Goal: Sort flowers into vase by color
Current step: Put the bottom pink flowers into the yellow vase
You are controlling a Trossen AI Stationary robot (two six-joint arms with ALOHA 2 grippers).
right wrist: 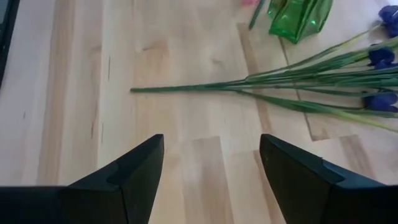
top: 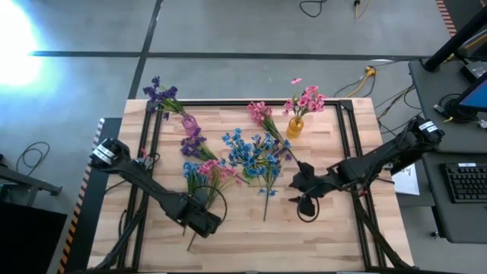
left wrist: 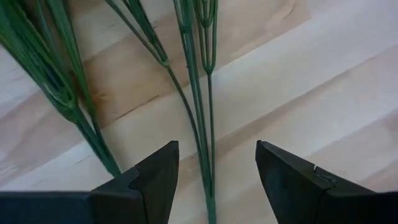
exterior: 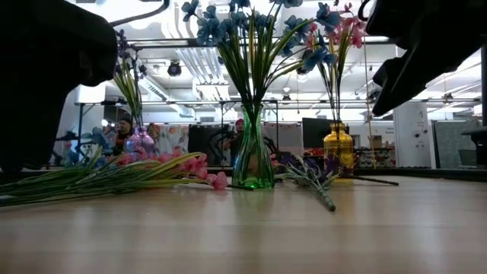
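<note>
Several loose flowers (top: 204, 172) with pink and blue blossoms lie flat on the wooden table left of centre. My left gripper (left wrist: 217, 149) is open and points down over their thin green stems (left wrist: 208, 168), one finger on each side, not touching. A sprig with blue-purple blossoms (right wrist: 261, 84) lies on the table beyond my open right gripper (right wrist: 211, 140), which hovers right of centre (top: 304, 194). A green vase (exterior: 253, 164) holds blue flowers, an amber vase (top: 295, 126) holds pink ones, and a purple vase (top: 190, 123) holds purple ones.
A pink sprig (top: 260, 114) lies near the far edge between the vases. A black frame (top: 152, 129) runs around the tabletop. Bare wood (top: 251, 243) stretches along the near edge between the two arms. A desk with a keyboard (top: 464, 181) stands off the right side.
</note>
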